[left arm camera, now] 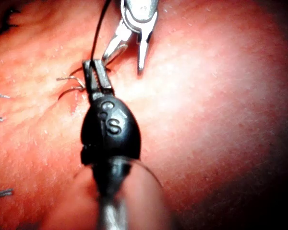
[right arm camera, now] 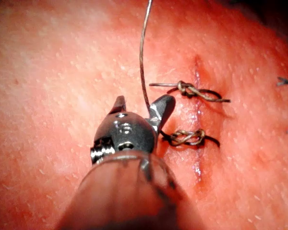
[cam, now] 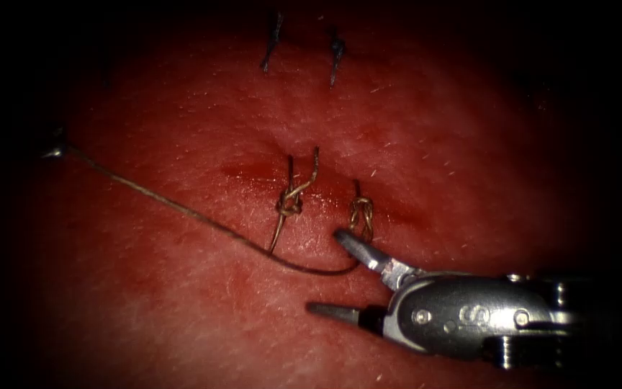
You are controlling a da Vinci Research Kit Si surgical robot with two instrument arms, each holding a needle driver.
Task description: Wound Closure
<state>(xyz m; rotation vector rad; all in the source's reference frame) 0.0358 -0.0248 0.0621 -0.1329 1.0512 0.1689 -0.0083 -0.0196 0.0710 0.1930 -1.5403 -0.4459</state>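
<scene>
My right tool (cam: 329, 274) comes in from four o'clock with its jaws wide apart and nothing gripped. Its upper jaw tip lies just beside the right knot (cam: 361, 215), and the thread (cam: 181, 210) runs from that knot through the gap between the jaws. Out at nine o'clock my left tool (cam: 55, 150) looks clamped on the far end of that thread. The left wrist view shows its jaws (left arm camera: 97, 79) pinched on the strand, which runs fairly straight across the tissue (cam: 145, 302). I cannot tell where the needle is.

The left knot (cam: 289, 204) sits on the cut (cam: 253, 173) at the centre. Old cut ends (cam: 271, 43) stand at twelve o'clock.

My worry is how close that upper jaw is to the right knot. If the jaws close there, I judge they could catch the knot itself or leave too short a tail, and the stitch could loosen. A harder pull from nine o'clock might drag the knot sideways or tear the edge of the cut. The lower jaw (cam: 322, 310) lies near the tissue and might nick it.
</scene>
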